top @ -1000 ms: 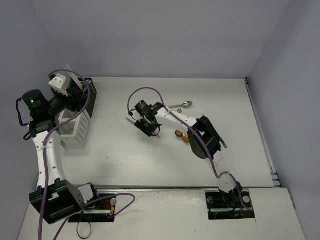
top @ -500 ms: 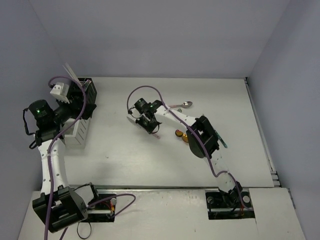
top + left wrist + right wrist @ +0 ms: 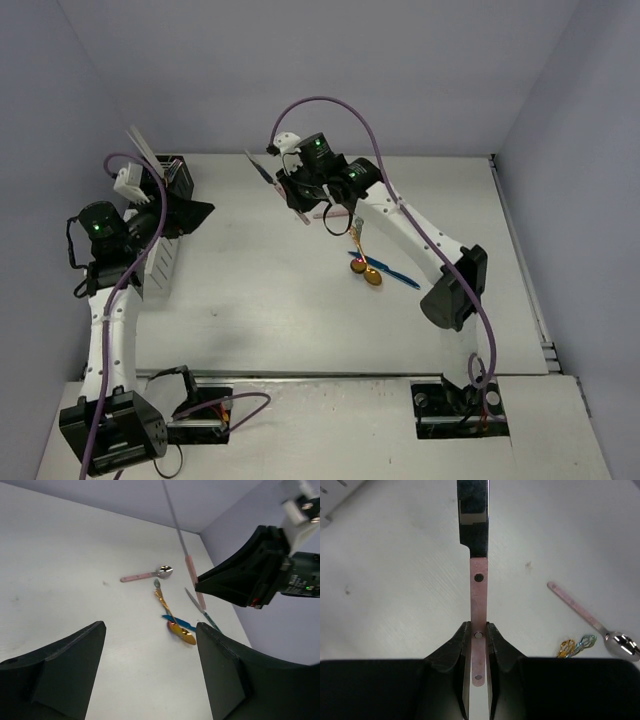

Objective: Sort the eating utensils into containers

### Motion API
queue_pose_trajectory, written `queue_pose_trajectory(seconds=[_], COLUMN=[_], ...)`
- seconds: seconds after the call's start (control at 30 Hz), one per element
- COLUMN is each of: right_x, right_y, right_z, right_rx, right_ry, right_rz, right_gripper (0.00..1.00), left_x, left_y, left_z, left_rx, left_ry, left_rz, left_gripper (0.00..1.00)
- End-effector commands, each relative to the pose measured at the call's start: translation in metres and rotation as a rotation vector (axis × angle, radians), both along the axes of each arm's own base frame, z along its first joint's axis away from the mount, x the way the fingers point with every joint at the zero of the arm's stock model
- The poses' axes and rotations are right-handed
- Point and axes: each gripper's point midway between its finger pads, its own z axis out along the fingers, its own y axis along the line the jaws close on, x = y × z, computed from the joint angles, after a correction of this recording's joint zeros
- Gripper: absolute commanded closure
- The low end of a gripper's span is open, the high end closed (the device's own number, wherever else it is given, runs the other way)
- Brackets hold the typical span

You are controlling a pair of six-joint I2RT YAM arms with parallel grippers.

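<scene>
Right gripper [image 3: 478,632] pinches the pink-handled knife [image 3: 478,592] by its handle, aloft near the table's [image 3: 250,300] far edge. The blade points ahead, the white caddy [image 3: 162,265] forward-left by the left edge, where the left gripper [image 3: 150,652] gapes, nearer.

Two caddies [image 3: 173,166] [image 3: 158,264], two spoons [image 3: 148,573] [image 3: 183,635], one pink-handled knife [image 3: 478,597], one blue-handled piece [image 3: 398,276].

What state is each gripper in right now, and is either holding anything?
Left gripper: open, holding nothing.
Right gripper: shut on the pink-handled knife.
</scene>
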Motion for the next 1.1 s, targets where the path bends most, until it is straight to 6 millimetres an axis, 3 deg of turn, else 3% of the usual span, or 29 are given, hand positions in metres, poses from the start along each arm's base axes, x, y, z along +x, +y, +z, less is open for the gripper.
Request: queue_pose_trajectory(seconds=[0.0,0.17,0.4,0.73,0.9,1.07], right_x=[-0.016,-0.028,-0.036,-0.051,-0.055,-0.058], right_y=[0.020,0.027,0.032,0.042,0.042,0.043], right_z=[0.057,0.069,0.071,0.066,0.061,0.056], right_rx=[0.114,0.106,0.099,0.082,0.067,0.058], right_ry=[-0.108,-0.156,-0.173,-0.176,-0.175,-0.170], right_rz=[0.066,0.084,0.096,0.132,0.138,0.145], right_gripper=[1.00,1.00,1.00,1.00,1.00,1.00], left_x=[0.014,0.019,0.022,0.036,0.040,0.039], left_y=[-0.023,-0.057,-0.082,-0.083,-0.081,-0.082], left_z=[0.025,0.032,0.038,0.045,0.047,0.052], left_rx=[-0.080,-0.119,-0.095,-0.131,-0.148,-0.177], left_ry=[-0.026,-0.005,-0.039,-0.067,-0.071,-0.081], left_rz=[-0.026,-0.107,-0.153,-0.128,-0.112,-0.109], left_gripper=[0.29,0.29,0.29,0.31,0.40,0.57])
